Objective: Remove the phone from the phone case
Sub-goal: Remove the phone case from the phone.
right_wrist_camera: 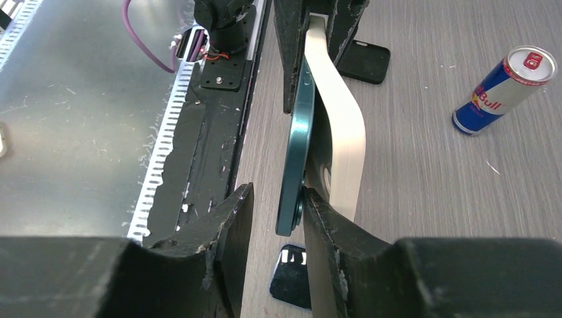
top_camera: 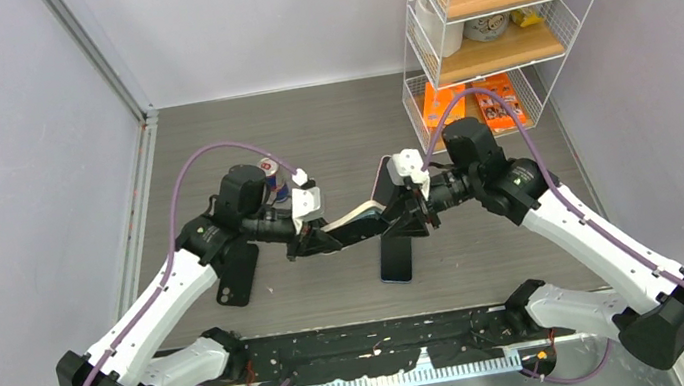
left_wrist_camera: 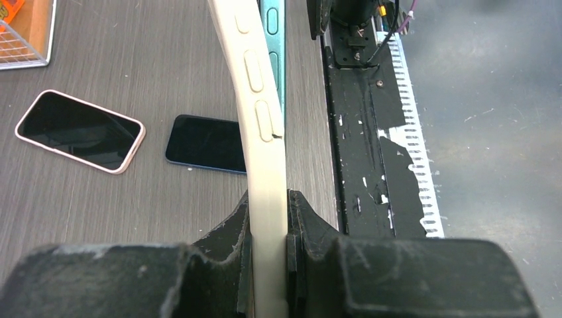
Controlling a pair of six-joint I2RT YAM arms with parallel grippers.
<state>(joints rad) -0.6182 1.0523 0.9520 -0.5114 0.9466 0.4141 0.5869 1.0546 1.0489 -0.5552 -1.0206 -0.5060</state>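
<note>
Legend: my left gripper (left_wrist_camera: 268, 205) clamps the cream phone case (left_wrist_camera: 265, 165). My right gripper (right_wrist_camera: 278, 199) stands parted, 1 finger (right_wrist_camera: 325, 222) wedged between the teal phone (right_wrist_camera: 301, 119) and the case.

The grey wood-grain counter (top_camera: 328, 124) carries a black case (top_camera: 236, 273), a dark phone (top_camera: 396, 258), a pink-cased phone (left_wrist_camera: 79, 130), a Red Bull can (right_wrist_camera: 504, 89) and a wire rack (top_camera: 497, 30).

Spare phone (top_camera: 396, 258) beneath case (top_camera: 355, 217); can (top_camera: 272, 176) nearby
</note>
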